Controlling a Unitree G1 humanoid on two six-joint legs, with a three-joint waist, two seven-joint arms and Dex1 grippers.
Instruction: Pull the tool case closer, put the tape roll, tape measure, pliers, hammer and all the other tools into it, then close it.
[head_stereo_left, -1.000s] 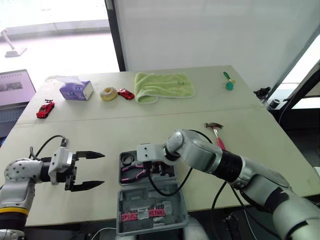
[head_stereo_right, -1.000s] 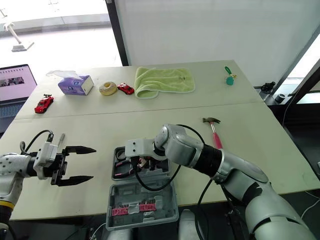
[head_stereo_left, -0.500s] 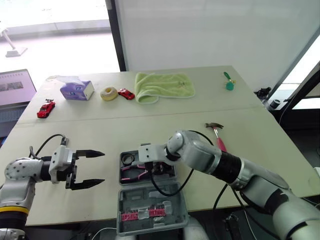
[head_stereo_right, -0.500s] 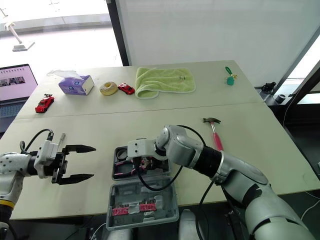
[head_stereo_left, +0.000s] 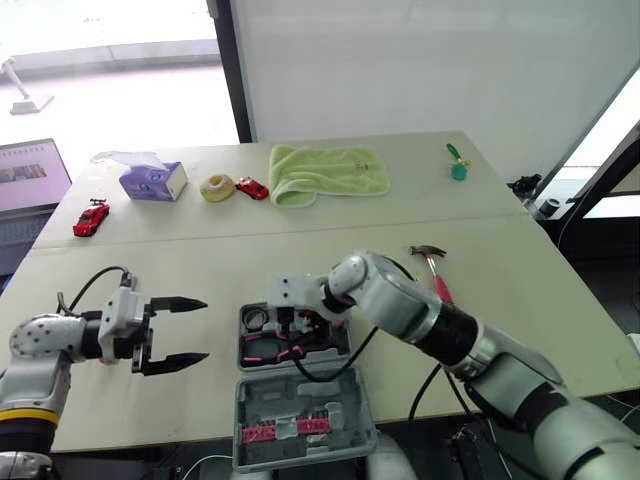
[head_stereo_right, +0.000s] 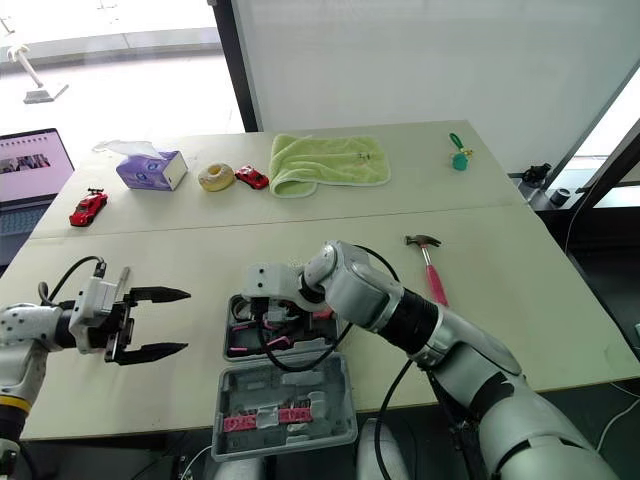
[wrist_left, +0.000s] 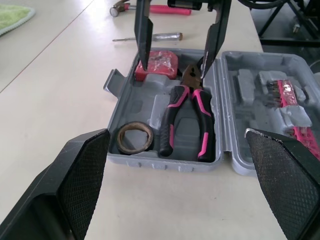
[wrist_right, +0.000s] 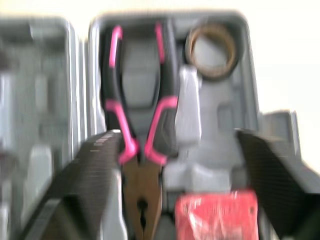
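Open grey tool case (wrist_left: 165, 163) at the near edge of the table (head_stereo_left: 200, 260), lid (head_stereo_left: 305, 420) folded out toward the robot. Its tray holds the tape roll (wrist_left: 134, 149), pink-handled pliers (wrist_left: 170, 125) and red tape measure (wrist_left: 157, 65). Right gripper (wrist_left: 174, 70) poised above the tray, fingers spread wide, empty. A screwdriver (wrist_left: 150, 37) lies between case and hammer (head_stereo_left: 436, 275), to the case's right. Left gripper (head_stereo_left: 203, 330) hovers left of the case, fingers wide apart, holding nothing
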